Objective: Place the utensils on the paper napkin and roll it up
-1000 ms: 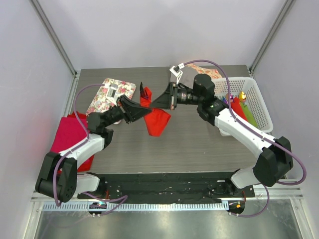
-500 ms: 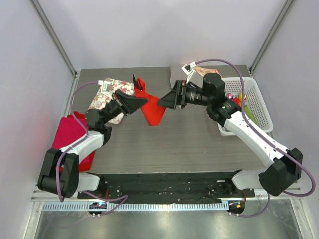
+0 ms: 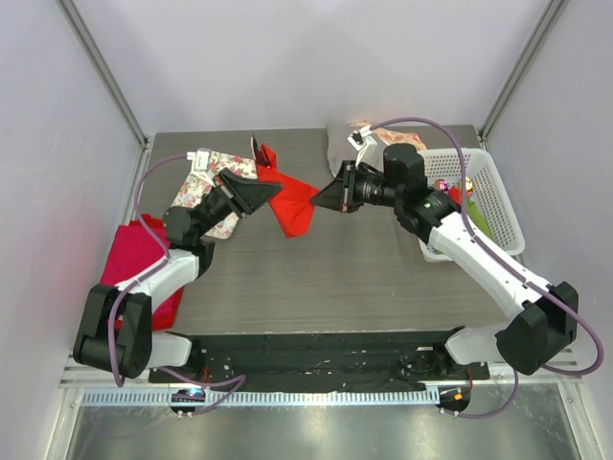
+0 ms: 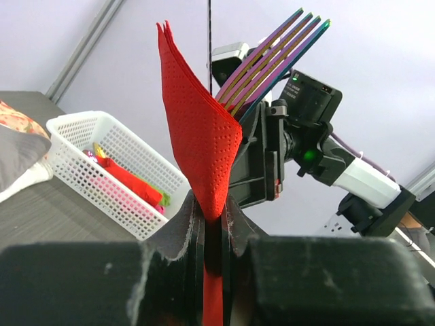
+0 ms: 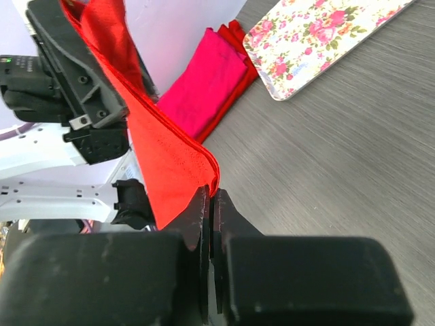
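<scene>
Holding the paper napkin (image 3: 292, 217) up over the table (image 3: 335, 280), clamped tight in the left claw (image 3: 275, 188) and the right claw (image 3: 314, 201).

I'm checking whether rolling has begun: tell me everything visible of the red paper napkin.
The paper napkin is thin, bright red paper with dotted embossing and several plies showing at its edge. Neither rolled nor flat, it hangs above the table, stretched between the left gripper and the right gripper, both shut on it, a loose corner drooping below. Fork tines show behind it; whether they touch it is unclear.
</scene>
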Controlling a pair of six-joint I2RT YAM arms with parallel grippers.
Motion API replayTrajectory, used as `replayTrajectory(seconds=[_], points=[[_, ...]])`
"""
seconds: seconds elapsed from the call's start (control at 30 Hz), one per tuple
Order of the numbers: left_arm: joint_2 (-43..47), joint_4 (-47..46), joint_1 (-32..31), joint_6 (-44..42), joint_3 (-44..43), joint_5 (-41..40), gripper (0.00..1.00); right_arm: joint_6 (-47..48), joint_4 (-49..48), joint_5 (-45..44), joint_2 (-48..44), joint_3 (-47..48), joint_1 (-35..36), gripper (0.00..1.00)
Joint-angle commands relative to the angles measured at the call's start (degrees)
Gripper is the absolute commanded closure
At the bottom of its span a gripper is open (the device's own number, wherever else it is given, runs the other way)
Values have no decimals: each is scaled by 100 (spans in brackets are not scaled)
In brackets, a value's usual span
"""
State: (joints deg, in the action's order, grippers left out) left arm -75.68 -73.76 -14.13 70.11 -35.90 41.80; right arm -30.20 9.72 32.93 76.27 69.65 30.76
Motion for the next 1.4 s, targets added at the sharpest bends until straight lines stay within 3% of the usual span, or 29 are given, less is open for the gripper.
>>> replayTrajectory(seconds=[0.0, 0.33, 0.8, 0.97, 1.13, 1.17, 1.37], points=[[44, -1493, 33, 266, -417, -181, 100, 181, -145, -366, 229, 111, -9, 99], [88, -1493, -11, 671, -646, -304, 100, -364, -1673, 398, 704, -329, 26, 99], [27, -1493, -116, 794, -708, -427, 100, -804, -2492, 943, 1180, -505, 255, 99], [-26, -1493, -108, 733, -690, -357, 100, -338, -1650, 584, 961, -312, 18, 84], [-131, -1466, -29, 610, -611, -374, 100, -207, -1007, 338, 277, -162, -746, 73], [-157, -1440, -20, 583, -602, -383, 100, -41, -728, 268, 161, -40, -782, 66], [-289, -1220, -20, 382, -585, -436, 100, 76, -84, 55, -445, 321, -791, 53]])
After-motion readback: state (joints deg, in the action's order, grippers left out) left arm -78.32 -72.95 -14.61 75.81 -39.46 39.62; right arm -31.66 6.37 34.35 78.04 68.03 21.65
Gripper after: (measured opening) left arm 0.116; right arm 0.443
